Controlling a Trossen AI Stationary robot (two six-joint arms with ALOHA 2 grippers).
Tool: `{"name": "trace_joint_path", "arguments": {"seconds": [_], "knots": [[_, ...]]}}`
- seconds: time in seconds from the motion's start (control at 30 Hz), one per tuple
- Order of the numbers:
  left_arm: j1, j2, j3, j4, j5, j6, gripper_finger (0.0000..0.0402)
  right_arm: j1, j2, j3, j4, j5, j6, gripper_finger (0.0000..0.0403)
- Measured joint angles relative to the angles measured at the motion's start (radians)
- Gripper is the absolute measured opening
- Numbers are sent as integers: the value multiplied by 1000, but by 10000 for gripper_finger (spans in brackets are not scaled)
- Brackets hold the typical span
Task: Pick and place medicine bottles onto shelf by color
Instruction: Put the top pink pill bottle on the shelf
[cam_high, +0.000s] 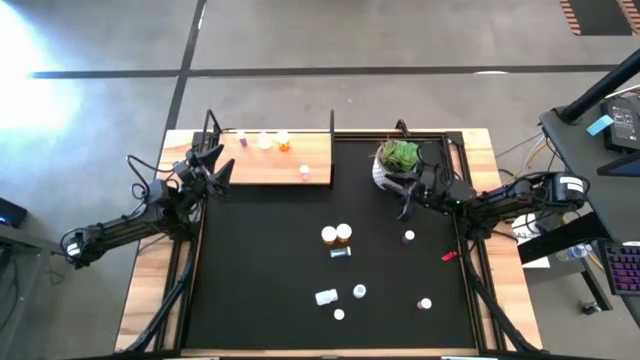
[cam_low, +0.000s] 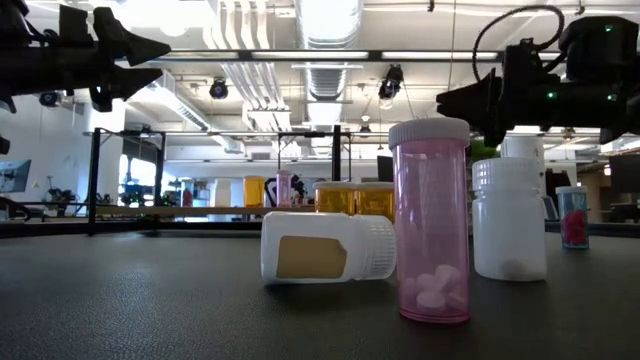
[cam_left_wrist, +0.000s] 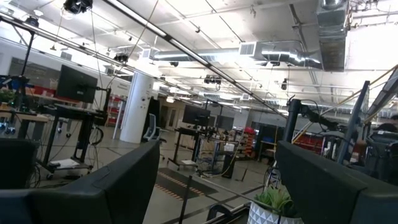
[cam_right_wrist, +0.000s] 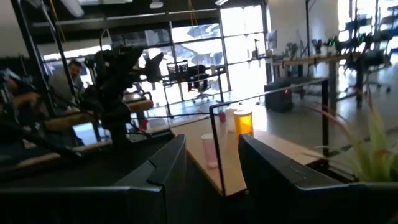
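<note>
**Above the table, both arms wait with empty fingers**

From above, the left gripper (cam_high: 207, 167) hangs at the left end of the shelf (cam_high: 272, 170), and the right gripper (cam_high: 412, 190) hangs beside the plant pot (cam_high: 396, 160). Four bottles already stand on the shelf. The other bottles (cam_high: 336, 236) lie or stand on the black mat (cam_high: 250, 270), well apart from both grippers. I judge the step is between placings: a new bottle must be chosen, and one arm must come down to it.

At table height, a pink bottle (cam_low: 432, 220) stands nearest, with a white one (cam_low: 510, 218) upright beside it and another white one (cam_low: 326, 246) lying on its side. Both arms are high above them.

From the left wrist, the fingers (cam_left_wrist: 112, 186) stand apart and hold nothing.

From the right wrist, the fingers (cam_right_wrist: 155, 180) are also apart and empty; between them the shelf shows with an orange bottle (cam_right_wrist: 243, 122) and a pink one (cam_right_wrist: 210, 149).
</note>
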Motion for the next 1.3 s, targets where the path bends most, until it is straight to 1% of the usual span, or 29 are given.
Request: {"name": "trace_joint_path", "arguments": {"seconds": [0.17,0.77,0.83,0.93,1.0,1.13,1.3], "knots": [[0,0,0,0,0,0,306,0,0,11,0,0,84,139],[0,0,0,0,0,0,306,0,0,13,-1,0,80,139],[0,0,0,20,10,-2,306,0,0,13,-1,0,80,139],[0,-11,0,93,21,2,306,0,0,13,-1,0,80,139],[0,-10,0,98,21,6,306,0,0,13,-1,0,80,139],[0,12,9,109,17,5,306,0,0,13,-1,0,80,139],[0,87,64,114,-49,-2,306,0,0,14,-1,0,80,139]]}}
